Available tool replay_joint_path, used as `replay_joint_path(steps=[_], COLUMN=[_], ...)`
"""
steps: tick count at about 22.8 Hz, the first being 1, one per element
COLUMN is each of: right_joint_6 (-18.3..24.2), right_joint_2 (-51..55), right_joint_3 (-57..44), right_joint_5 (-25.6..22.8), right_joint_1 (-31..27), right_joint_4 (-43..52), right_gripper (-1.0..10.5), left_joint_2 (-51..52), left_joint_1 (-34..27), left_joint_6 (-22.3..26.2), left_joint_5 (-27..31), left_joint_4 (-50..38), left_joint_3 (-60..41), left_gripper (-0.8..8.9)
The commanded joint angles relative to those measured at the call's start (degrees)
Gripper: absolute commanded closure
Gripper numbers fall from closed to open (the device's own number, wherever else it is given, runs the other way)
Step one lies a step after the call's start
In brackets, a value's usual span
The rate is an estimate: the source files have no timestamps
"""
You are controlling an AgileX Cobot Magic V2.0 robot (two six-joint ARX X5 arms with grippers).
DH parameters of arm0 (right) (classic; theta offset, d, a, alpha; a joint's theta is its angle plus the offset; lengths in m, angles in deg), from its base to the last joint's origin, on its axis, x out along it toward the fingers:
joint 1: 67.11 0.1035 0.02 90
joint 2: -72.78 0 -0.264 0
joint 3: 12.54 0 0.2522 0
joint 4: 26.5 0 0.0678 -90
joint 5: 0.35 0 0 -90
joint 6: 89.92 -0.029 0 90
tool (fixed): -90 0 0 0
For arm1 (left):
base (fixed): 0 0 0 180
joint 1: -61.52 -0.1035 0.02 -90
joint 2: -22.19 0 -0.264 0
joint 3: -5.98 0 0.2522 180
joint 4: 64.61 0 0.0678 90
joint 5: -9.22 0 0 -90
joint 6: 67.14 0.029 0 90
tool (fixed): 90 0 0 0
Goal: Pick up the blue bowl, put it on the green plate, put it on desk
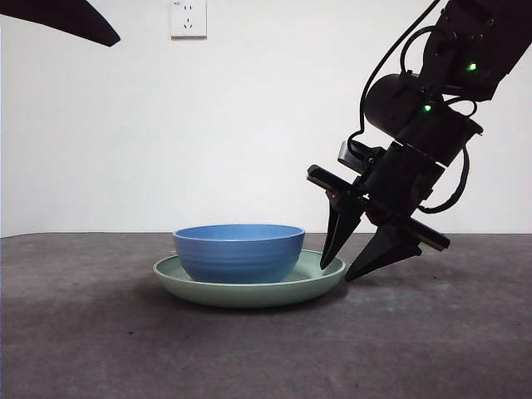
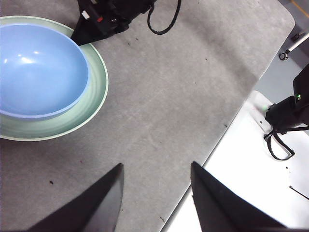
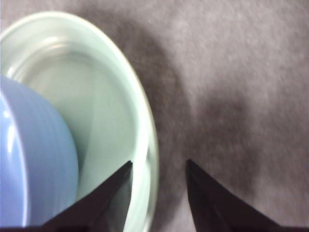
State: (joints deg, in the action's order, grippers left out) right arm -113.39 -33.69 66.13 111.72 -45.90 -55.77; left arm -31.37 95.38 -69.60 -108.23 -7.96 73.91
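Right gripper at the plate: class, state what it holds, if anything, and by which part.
Nothing is held yet. The right gripper is open, its jaws straddling the green plate's rim; the blue bowl sits free on it.

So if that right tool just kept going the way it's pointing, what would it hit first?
Probably the plate's rim. The right tool is open and straddles that rim, one jaw over the plate, one over the desk. Going on, it would likely close in on the rim, though depth is hard to judge.
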Motion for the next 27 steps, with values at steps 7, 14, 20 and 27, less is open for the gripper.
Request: replay_joint_path(steps=[7, 14, 20, 27], right_joint_6=[8.9, 17.2, 18.0, 17.9], right_joint_2=[15.9, 36.5, 46.7, 55.8], right_joint_3=[1.2, 1.2, -0.3, -9.0], right_joint_5=[-4.8, -4.1, -3.3, 0.5], right_joint_1=[-0.3, 0.1, 0.4, 3.7], right_joint_4=[-9.7, -23.5, -31.4, -31.9], right_gripper=[7.7, 7.7, 7.7, 7.7], left_joint_2=[-0.3, -0.3, -0.3, -0.3], left_joint_1=[0.3, 0.3, 0.3, 0.3], left_joint_6=[0.3, 0.3, 0.3, 0.3], left_joint_5=[-0.4, -0.4, -0.4, -0.4], left_joint_4=[-0.6, -0.6, -0.7, -0.7], left_joint_3=[0.5, 0.5, 0.5, 0.5], left_gripper=[5.88, 5.88, 5.88, 5.88])
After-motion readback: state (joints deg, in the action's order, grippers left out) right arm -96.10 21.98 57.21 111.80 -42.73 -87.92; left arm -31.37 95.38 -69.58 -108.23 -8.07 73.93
